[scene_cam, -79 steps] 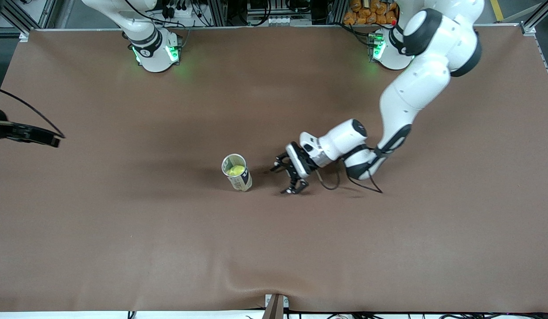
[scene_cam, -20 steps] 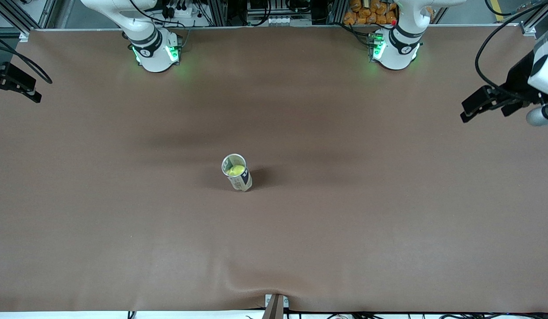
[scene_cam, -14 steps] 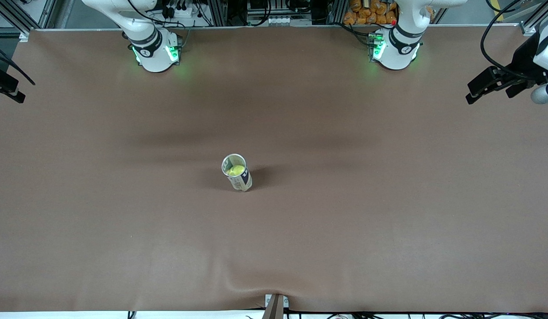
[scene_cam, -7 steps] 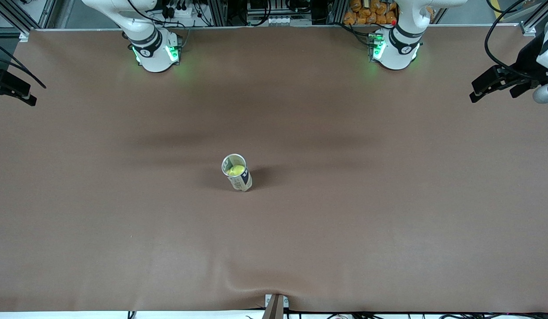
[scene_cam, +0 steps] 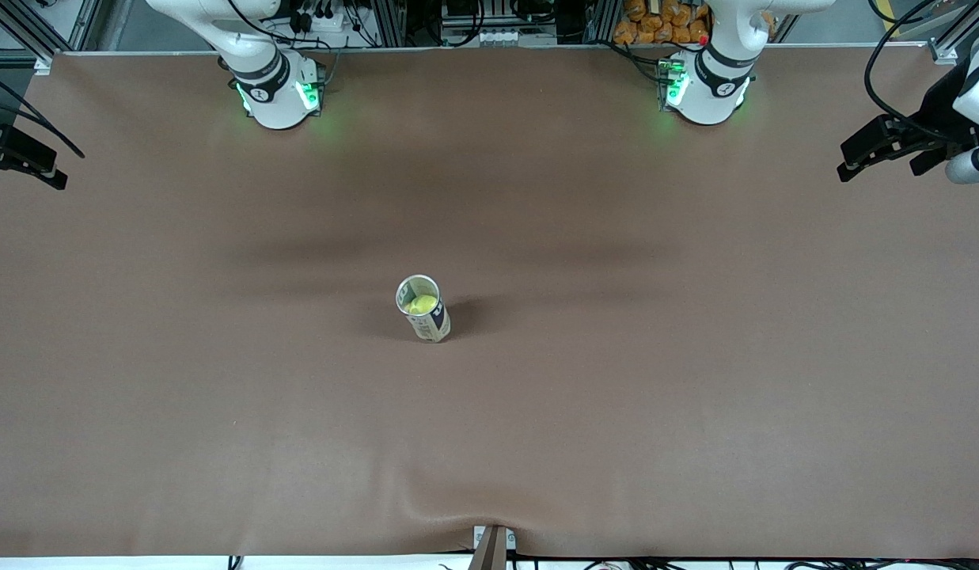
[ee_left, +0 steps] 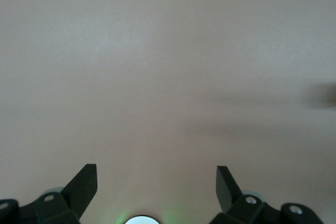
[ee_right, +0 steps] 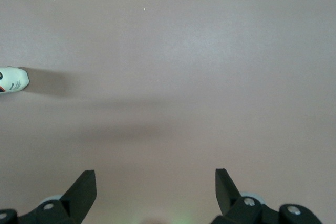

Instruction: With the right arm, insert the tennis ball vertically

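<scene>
The left tool [ee_left: 156, 182] hangs with its two black fingers [ee_left: 84, 182] spread wide and nothing between them; it touches nothing, and only bare brown bench [ee_left: 168, 66] lies under it. In the front view this left tool [scene_cam: 881, 150] sits high over the bench's edge at the left arm's end, where that arm waits.

The right tool [ee_right: 156, 182] is likewise released, its fingers [ee_right: 86, 182] far apart, empty and in contact with nothing. In the front view only a dark part of the right tool [scene_cam: 26, 154] shows, at the bench edge at the right arm's end.

The tennis ball [scene_cam: 420, 303] sits inside the can [scene_cam: 424, 310], which stands upright with its mouth open near the middle of the bench [scene_cam: 695, 396]. The yellow ball shows below the can's rim. The right wrist view catches only a part of the can [ee_right: 11, 80] at the picture's border, with its shadow on the cloth beside it.

The can stands well apart from both tools and from every edge of the bench. A shallow wrinkle [scene_cam: 457, 511] rises in the brown cover at the edge nearest the front camera.
</scene>
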